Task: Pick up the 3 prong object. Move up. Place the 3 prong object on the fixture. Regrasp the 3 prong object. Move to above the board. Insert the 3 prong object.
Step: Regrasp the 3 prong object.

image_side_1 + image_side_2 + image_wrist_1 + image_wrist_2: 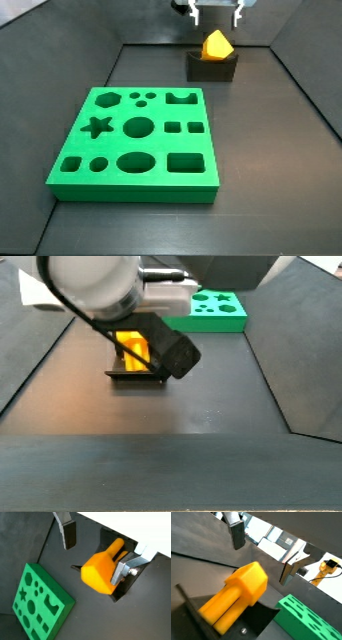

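The orange-yellow 3 prong object (215,44) rests on the dark fixture (211,68) at the far end of the floor, with nothing holding it. It also shows in both wrist views (100,572) (241,592) and in a side view (134,348). My gripper (214,12) hovers just above it, open, with the fingers (67,532) (237,534) spread wide and apart from the piece. The gripper shows in both wrist views (97,549) (264,551). The green board (134,145) lies flat on the left side of the floor, nearer than the fixture.
Dark walls close in the floor on both sides (307,90). The board also shows in both wrist views (40,604) (308,622) and in a side view (214,308). The arm's body (100,286) hides part of the fixture (136,376).
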